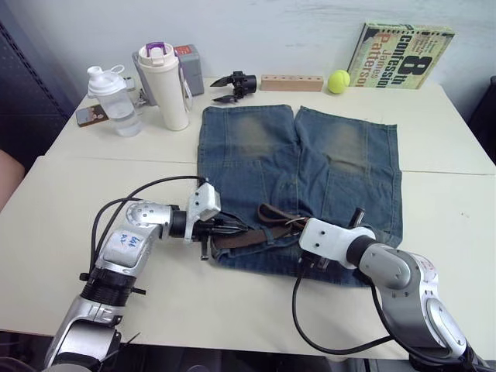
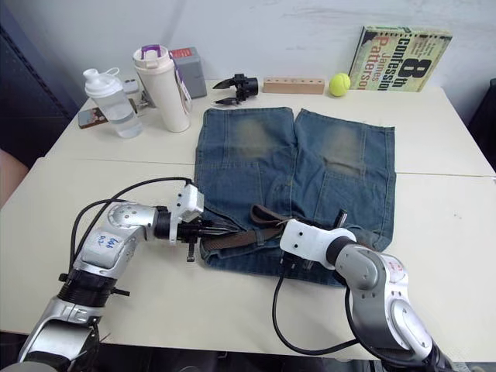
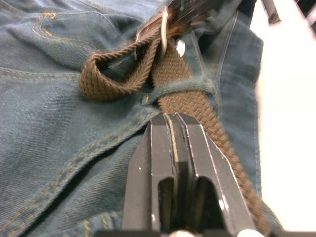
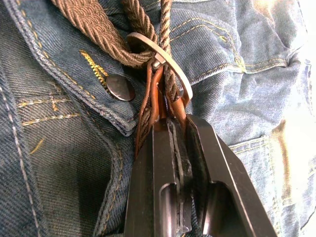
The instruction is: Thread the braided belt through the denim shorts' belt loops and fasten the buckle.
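Right wrist view has the buckle (image 4: 160, 61) just past the right end effector (image 4: 170, 123), whose fingers pinch the tan belt end. Braided belt (image 3: 197, 118) runs along the denim shorts (image 1: 302, 155) waistband under a belt loop (image 3: 185, 89); left end effector (image 3: 173, 121) is pressed together, moving above the shorts.

Far table edge: shaker bottle (image 1: 115, 99), white tumbler (image 1: 165, 85), wooden block (image 1: 291, 82), tennis ball (image 1: 338, 81), book (image 1: 400, 56).
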